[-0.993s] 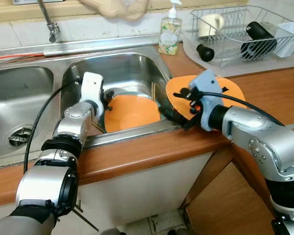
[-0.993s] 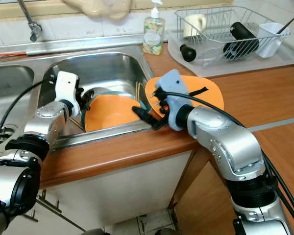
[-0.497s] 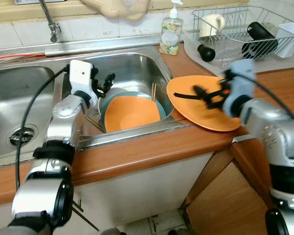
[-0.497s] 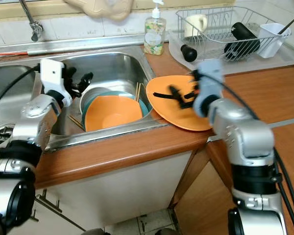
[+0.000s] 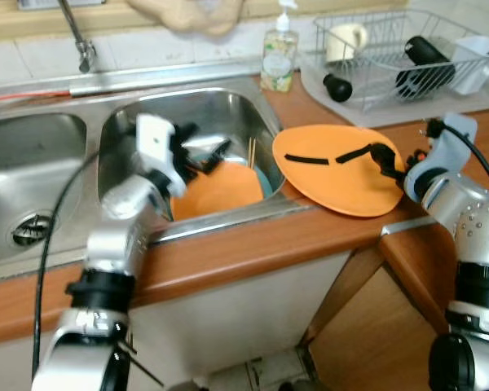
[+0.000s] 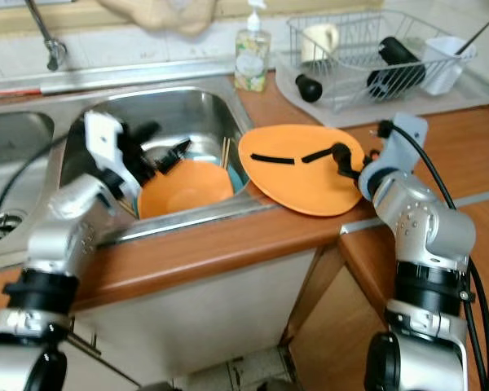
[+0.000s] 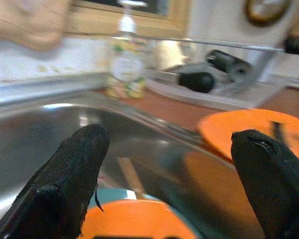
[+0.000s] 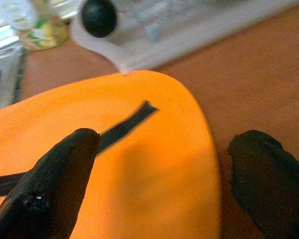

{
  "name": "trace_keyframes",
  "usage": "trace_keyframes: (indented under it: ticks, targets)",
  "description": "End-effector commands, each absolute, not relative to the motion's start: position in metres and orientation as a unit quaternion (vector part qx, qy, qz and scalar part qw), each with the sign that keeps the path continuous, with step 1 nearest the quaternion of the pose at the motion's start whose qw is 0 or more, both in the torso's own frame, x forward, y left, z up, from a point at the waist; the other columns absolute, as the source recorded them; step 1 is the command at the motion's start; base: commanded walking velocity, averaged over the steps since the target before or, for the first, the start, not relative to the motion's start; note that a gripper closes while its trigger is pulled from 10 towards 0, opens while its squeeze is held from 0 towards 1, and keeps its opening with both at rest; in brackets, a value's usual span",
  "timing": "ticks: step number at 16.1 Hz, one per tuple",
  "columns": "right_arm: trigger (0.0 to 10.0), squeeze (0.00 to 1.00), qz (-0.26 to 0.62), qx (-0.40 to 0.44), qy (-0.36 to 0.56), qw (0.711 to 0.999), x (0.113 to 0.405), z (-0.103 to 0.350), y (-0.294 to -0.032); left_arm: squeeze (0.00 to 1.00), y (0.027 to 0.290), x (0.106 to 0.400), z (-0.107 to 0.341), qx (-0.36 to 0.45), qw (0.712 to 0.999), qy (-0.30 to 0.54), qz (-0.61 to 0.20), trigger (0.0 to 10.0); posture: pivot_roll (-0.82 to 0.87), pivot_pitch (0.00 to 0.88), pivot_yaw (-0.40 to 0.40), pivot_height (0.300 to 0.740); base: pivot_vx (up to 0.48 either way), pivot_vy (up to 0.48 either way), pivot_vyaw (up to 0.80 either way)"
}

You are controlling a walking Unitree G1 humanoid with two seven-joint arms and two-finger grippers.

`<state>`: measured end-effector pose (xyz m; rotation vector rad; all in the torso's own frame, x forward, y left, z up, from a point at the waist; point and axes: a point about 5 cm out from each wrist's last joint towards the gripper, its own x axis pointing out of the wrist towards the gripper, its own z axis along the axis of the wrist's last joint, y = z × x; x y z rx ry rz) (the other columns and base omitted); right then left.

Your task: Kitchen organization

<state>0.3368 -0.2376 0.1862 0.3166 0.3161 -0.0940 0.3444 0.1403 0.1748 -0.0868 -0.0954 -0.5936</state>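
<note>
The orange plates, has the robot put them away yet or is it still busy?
Still busy. One orange plate lies on the wooden counter beside the sink; the right gripper is open at its edge, holding nothing. An orange bowl sits in the sink, with the open left gripper over it. The dish rack already holds a mug and other items.

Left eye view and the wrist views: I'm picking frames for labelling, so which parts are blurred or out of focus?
Left eye view: the left arm and left claw over the sink are motion-smeared, while the orange plate stays fairly crisp. Left wrist view: the soap bottle and dish rack are soft. Right wrist view: the near fingers and the background are blurred.
</note>
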Motion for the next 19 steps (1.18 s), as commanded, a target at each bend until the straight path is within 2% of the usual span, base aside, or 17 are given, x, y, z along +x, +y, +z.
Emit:
trace_keyframes:
  ticks: [1, 5, 9, 11, 13, 19]
  targets:
    - [10.0, 0.00, -0.052, 0.170, 0.155, 0.972, 0.338, 0.187, -0.240, 0.00, 0.138, 0.343, 0.178, -0.048, 0.951, -0.047, -0.301, 10.0, -0.14, 0.000, 0.036, 0.740, 0.000, 0.000, 0.00]
    - [10.0, 0.00, -0.024, 0.203, 0.185, 0.961, 0.338, 0.171, -0.234, 0.00, 0.128, 0.341, 0.163, -0.090, 0.945, 0.023, -0.313, 10.0, -0.14, 0.000, 0.032, 0.740, 0.000, 0.000, 0.00]
    - [10.0, 0.00, 0.007, 0.218, 0.190, 0.957, 0.340, 0.167, -0.221, 0.00, 0.127, 0.354, 0.158, -0.115, 0.952, 0.062, -0.279, 10.0, -0.14, 0.000, 0.027, 0.740, 0.000, 0.000, 0.00]
    - [10.0, 0.00, 0.019, 0.220, 0.194, 0.956, 0.340, 0.166, -0.213, 0.00, 0.119, 0.359, 0.153, -0.148, 0.942, 0.095, -0.286, 10.0, -0.14, 0.000, 0.025, 0.740, 0.000, 0.000, 0.00]
    - [10.0, 0.00, 0.029, 0.221, 0.196, 0.955, 0.339, 0.165, -0.208, 0.00, 0.105, 0.363, 0.155, -0.225, 0.919, 0.098, -0.307, 10.0, -0.14, 0.000, 0.029, 0.740, 0.000, 0.000, 0.00]
    - [10.0, 0.00, 0.042, 0.222, 0.187, 0.956, 0.336, 0.170, -0.201, 0.00, 0.094, 0.371, 0.148, -0.265, 0.904, 0.131, -0.309, 10.0, -0.16, 0.000, 0.048, 0.740, 0.000, 0.000, 0.00]
